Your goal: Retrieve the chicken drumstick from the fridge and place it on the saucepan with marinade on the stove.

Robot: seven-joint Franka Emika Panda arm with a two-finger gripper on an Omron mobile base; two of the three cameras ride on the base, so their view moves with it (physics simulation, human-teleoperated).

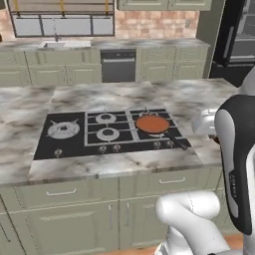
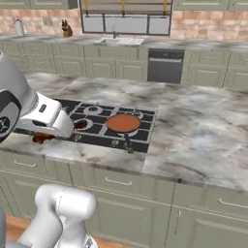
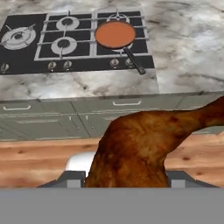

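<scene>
A: Where is the chicken drumstick right now?

B: In the claw. The hand view has the meat bulging up at 6 o'clock with its bone end running off toward 3 o'clock. The fingertips show on either side of it, and the meat hangs clear of the tabletop, so I judge the claw is clenched on it.

A: And the saucepan with marinade?

B: On the stove, on the front burner at the stove's right side, its handle trailing toward 5 o'clock. The orange surface is bare, so nothing has been placed yet.

A: Why hold the meat back there?

B: Probably mid-carry. In the right base view the claw is above the near edge of the tabletop, at 9 o'clock from the saucepan, high enough to clear the grates. The fridge stands well apart at 2 o'clock in the left base view.
</scene>
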